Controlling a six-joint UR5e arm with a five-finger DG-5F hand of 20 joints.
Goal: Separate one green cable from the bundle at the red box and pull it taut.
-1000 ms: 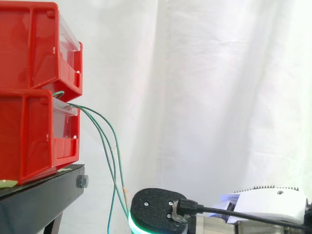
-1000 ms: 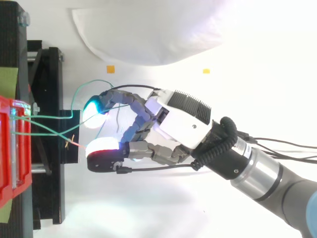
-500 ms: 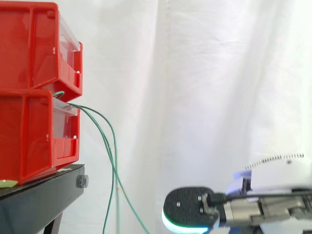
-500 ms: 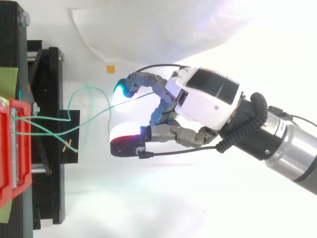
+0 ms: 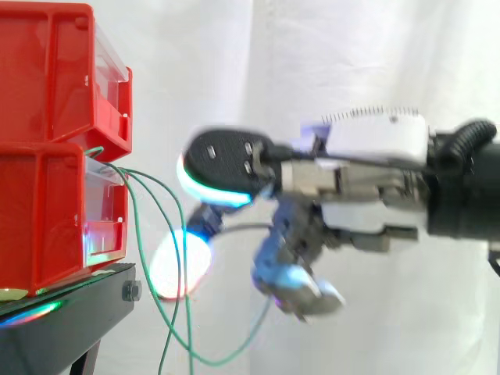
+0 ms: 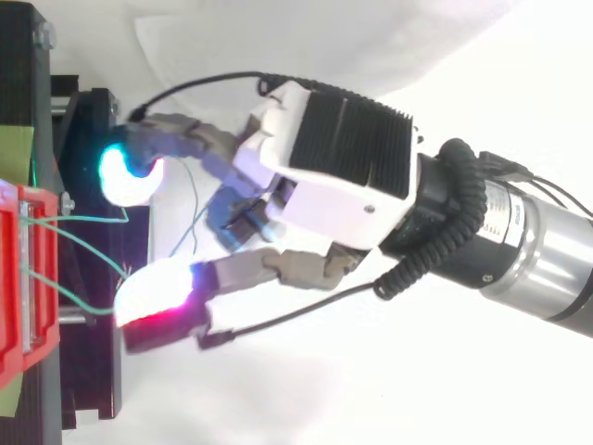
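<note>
The robot hand (image 5: 367,176) hung level in front of the white curtain (image 5: 351,55), with its wrist away from the bins. Two of its fingers reached out straight toward the lower red bin (image 5: 47,211). One glowing pad (image 5: 181,266) sat low, just above the edge of the black stand (image 5: 70,320). The other, cyan pad (image 6: 125,174) was higher, near the bin's front. The remaining fingers were curled under the palm and appeared clamped on one green cable (image 5: 258,324). That cable climbed into them from a slack loop hanging below the robot hand. Ahead of the outstretched fingers, the bundle (image 6: 83,220) came out of the lower red bin's front. It passed between the two pads and drooped down past the stand. The upper red bin (image 5: 55,70) sat above and beyond the fingertips.
</note>
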